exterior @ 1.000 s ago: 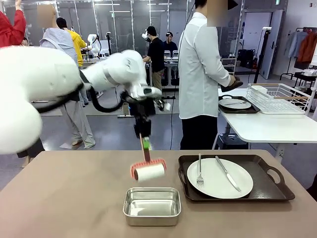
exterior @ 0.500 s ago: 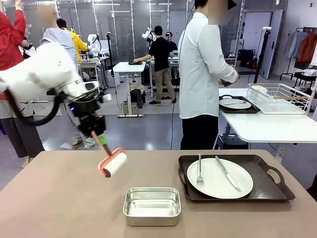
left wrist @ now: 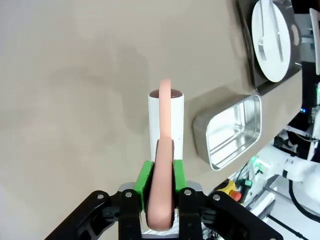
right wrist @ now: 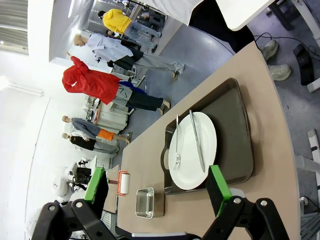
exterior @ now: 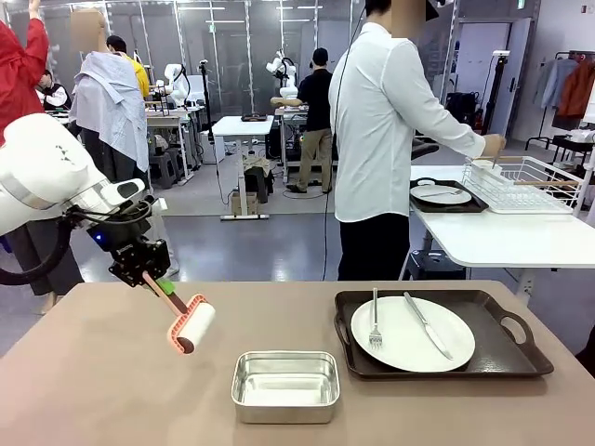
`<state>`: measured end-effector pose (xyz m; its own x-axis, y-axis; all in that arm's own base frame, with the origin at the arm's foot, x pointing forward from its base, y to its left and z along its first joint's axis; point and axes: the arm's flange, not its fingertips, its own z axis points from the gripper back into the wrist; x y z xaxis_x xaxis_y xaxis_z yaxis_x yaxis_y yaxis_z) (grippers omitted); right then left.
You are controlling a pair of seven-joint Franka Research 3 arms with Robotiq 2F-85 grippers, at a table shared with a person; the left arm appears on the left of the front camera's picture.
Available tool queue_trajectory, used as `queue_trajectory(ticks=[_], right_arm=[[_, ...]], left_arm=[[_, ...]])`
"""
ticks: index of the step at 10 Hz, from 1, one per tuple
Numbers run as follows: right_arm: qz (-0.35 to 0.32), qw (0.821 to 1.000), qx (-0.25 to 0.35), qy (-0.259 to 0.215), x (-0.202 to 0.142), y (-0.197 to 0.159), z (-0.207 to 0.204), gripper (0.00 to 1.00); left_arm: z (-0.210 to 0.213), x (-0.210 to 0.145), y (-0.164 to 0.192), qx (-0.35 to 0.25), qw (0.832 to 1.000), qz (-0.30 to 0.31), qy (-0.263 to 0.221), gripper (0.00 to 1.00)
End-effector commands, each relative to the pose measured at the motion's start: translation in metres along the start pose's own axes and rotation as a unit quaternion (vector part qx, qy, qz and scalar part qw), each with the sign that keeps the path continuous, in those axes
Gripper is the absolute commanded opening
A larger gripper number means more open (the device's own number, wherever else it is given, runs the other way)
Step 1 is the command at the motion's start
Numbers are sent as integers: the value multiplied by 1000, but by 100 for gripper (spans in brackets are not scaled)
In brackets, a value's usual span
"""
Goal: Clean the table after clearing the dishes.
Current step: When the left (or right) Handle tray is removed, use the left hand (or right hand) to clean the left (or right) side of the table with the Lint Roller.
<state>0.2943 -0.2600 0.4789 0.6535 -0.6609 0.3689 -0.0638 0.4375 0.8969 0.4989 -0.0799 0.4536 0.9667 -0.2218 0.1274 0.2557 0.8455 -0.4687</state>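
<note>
While the left gripper point(exterior: 152, 276) is clamped shut on the pink handle of a lint roller point(exterior: 191, 325), its green pads point(left wrist: 145, 181) pressing the handle from both sides, the roller's white drum hangs tilted low over the left part of the table point(exterior: 102, 390); whether the drum touches the top cannot be told. In the left wrist view the roller point(left wrist: 166, 120) points out over bare table point(left wrist: 65, 75), with the steel pan point(left wrist: 232, 132) off to one side. That pan point(exterior: 284, 386) sits near the table's front edge, between the roller and a dark tray point(exterior: 488, 308); the tray carries a white plate point(exterior: 413, 346) with a fork point(exterior: 375, 325) and a knife point(exterior: 428, 325) lying on it. The right gripper point(right wrist: 156, 172) is spread wide and empty, high above the table point(right wrist: 270, 150). A second plate point(exterior: 440, 194) rests on a tray on the white side table point(exterior: 502, 237); a person point(exterior: 381, 139) stands there, one hand point(exterior: 490, 144) stretched over a wire rack point(exterior: 525, 186).
</note>
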Motion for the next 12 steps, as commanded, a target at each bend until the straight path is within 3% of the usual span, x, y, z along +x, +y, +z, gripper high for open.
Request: queue_trajectory(ticks=[1,4,6,8,9,12], right_arm=[[11,1000,8,-6,-1,0,0,100],[11,1000,8,-6,-1,0,0,100],[11,1000,8,-6,-1,0,0,100],[11,1000,8,-6,-1,0,0,100],[11,1000,8,-6,-1,0,0,100],[11,1000,8,-6,-1,0,0,100]], left_arm=[[4,10,-6,-5,1000,6,24,19],[-3,5,-4,-5,1000,-2,13,22],[1,28,0,-37,999,30,-16,22],[-7,36,20,-70,993,91,-31,22],[-11,38,27,-64,992,91,-51,22],[-30,45,64,-127,982,131,-41,22]])
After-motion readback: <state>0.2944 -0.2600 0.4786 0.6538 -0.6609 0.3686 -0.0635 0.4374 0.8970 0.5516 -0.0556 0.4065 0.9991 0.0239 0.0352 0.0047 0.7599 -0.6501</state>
